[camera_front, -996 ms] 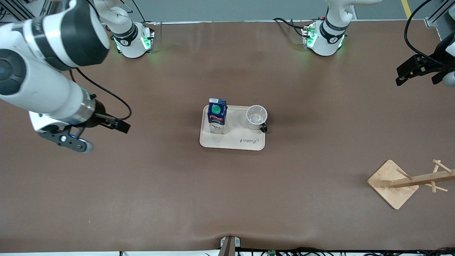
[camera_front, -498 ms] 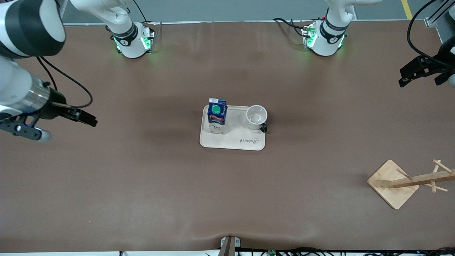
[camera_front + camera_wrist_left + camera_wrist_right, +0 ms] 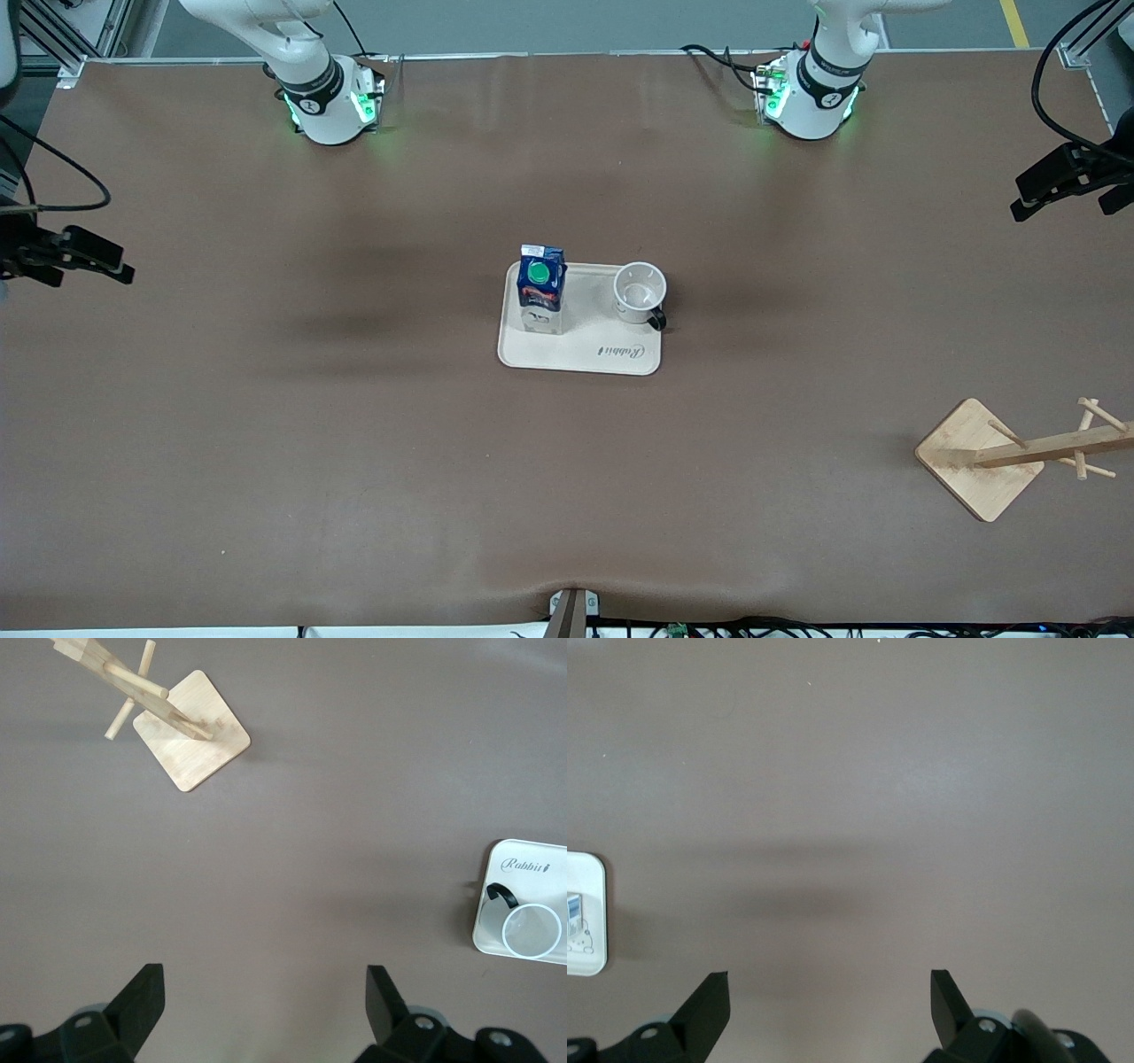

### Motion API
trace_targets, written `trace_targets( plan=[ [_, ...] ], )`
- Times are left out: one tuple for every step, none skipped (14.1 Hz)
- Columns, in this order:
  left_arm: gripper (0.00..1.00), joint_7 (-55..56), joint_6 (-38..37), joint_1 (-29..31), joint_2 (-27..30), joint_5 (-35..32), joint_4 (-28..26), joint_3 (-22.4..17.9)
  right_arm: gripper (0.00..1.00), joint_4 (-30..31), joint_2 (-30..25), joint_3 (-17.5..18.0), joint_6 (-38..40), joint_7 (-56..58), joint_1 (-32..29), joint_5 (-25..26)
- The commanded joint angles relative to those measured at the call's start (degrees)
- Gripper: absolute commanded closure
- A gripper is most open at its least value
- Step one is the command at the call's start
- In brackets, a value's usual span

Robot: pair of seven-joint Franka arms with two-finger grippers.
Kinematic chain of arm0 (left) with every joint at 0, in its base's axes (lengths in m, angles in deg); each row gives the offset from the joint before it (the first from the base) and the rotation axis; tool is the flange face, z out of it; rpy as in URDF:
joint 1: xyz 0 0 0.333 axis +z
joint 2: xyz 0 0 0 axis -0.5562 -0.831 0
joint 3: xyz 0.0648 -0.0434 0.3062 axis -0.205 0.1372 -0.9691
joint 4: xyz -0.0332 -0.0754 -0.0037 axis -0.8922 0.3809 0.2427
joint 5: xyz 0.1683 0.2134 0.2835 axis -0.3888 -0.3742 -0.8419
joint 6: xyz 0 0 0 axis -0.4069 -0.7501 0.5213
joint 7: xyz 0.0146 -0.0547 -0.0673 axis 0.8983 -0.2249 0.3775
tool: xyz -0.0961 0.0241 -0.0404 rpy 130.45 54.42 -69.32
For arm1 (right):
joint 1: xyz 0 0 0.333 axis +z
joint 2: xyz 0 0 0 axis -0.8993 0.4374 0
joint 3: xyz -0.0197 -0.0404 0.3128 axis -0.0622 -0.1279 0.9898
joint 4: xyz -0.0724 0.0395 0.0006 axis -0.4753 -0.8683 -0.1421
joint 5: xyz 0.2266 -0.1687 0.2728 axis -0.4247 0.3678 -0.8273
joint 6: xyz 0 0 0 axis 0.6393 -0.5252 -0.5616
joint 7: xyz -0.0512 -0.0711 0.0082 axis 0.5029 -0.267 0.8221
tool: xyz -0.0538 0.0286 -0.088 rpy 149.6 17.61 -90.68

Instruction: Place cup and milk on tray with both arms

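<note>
The cream tray (image 3: 580, 356) lies at the middle of the table. On it the dark-blue milk (image 3: 541, 288) stands upright at the end toward the right arm, and the white cup (image 3: 640, 291) stands upright at the end toward the left arm, handle diagonally toward the left arm's end and the front camera. My left gripper (image 3: 1036, 190) hangs open and empty over the table's edge at the left arm's end. My right gripper (image 3: 93, 259) hangs open and empty over the right arm's end. The left wrist view shows its gripper (image 3: 263, 992) over bare table, far from the cup (image 3: 532, 930) and tray (image 3: 514, 870). The right wrist view shows its gripper (image 3: 830, 992) over bare table, with only the tray (image 3: 592, 904) corner in sight.
A wooden rack with pegs stands upright on its square base (image 3: 974, 461) near the front camera at the left arm's end, also seen as the rack (image 3: 190, 740) in the left wrist view. Brown matting covers the table.
The right arm has swung away from the tray toward its own end of the table, now mostly out of view. The left gripper has drifted slightly farther outward. Tray, milk and cup stayed put.
</note>
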Motion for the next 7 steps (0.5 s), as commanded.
trace_targets(
  plan=[
    [0.0, 0.12, 0.96, 0.71, 0.93, 1.17, -0.76, 0.02, 0.0, -3.26, -0.73, 1.64, 3.64, -0.05, 1.5, 4.09],
    [0.0, 0.12, 0.87, 0.71, 1.1, 1.08, -0.76, 0.02, 0.0, -3.26, -1.0, 1.64, 4.6, 0.38, 1.86, 4.27],
    [0.0, 0.03, 0.87, 0.89, 1.19, 1.17, -0.76, -0.06, 0.0, -3.26, -1.26, 1.64, 5.31, 0.39, 1.95, 4.45],
    [0.0, -0.31, 0.87, 1.59, 1.28, 1.17, -0.76, 0.02, 0.0, -3.26, -1.18, 1.56, 5.05, 0.39, 1.77, 4.27],
    [0.0, -0.67, 0.87, 1.77, 1.28, 1.17, -0.76, 0.02, 0.0, -3.35, -1.09, 1.56, 4.79, 0.21, 1.77, 3.66],
    [0.0, -0.67, 0.87, 1.77, 1.19, 1.17, -0.76, 0.02, 0.0, -4.48, -0.83, 1.64, 5.14, -0.22, 1.95, 3.74],
    [0.0, -0.67, 0.96, 1.77, 1.28, 1.17, -0.76, 0.02, 0.0, -6.23, -0.82, 1.64, 5.31, -0.31, 2.38, 4.18]
  ],
)
